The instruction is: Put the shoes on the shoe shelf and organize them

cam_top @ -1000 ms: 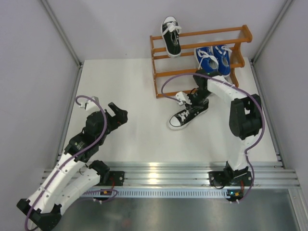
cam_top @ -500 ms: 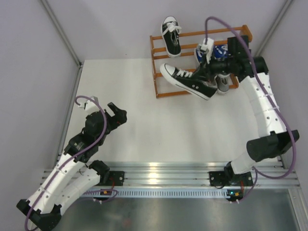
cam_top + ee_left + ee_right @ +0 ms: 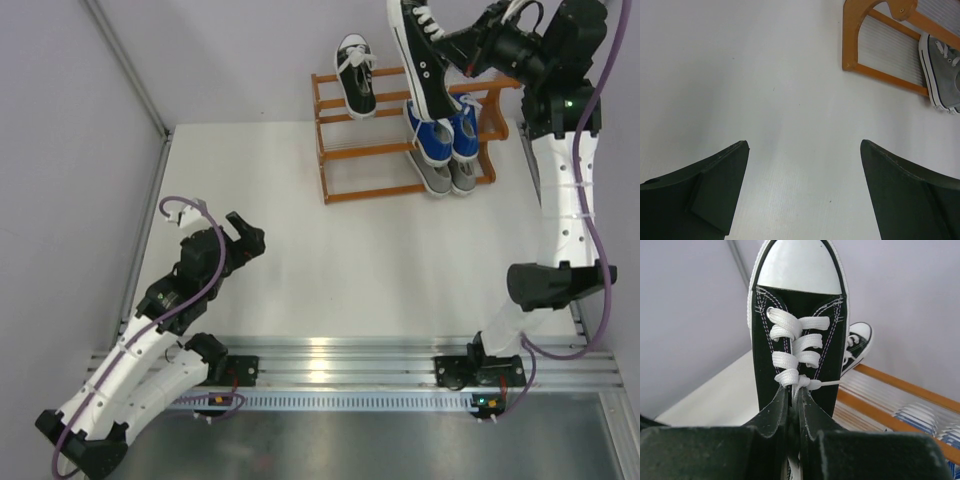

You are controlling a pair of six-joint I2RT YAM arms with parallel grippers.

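My right gripper (image 3: 472, 48) is shut on a black shoe (image 3: 424, 55) and holds it high above the shoe shelf (image 3: 330, 140), toe pointing away from the arm. In the right wrist view the fingers (image 3: 796, 390) pinch the shoe (image 3: 797, 335) at its tongue, just below the laces. A second black shoe (image 3: 355, 75) rests on the top tier at the left. A blue pair (image 3: 440, 128) sits on the middle tier and a grey pair (image 3: 450, 178) on the bottom tier. My left gripper (image 3: 246, 236) hangs open over the bare table, far from the shelf.
The left wrist view shows the shelf's near end post (image 3: 856, 35) and one grey shoe (image 3: 942, 75) beyond my open left gripper (image 3: 804, 145). White walls with metal corner posts (image 3: 125, 65) enclose the table. The right arm's elbow (image 3: 550, 285) stands near the table's right edge.
The right arm has lifted the black shoe from the table in front of the shelf to high above its top tier. The left arm has stayed put.
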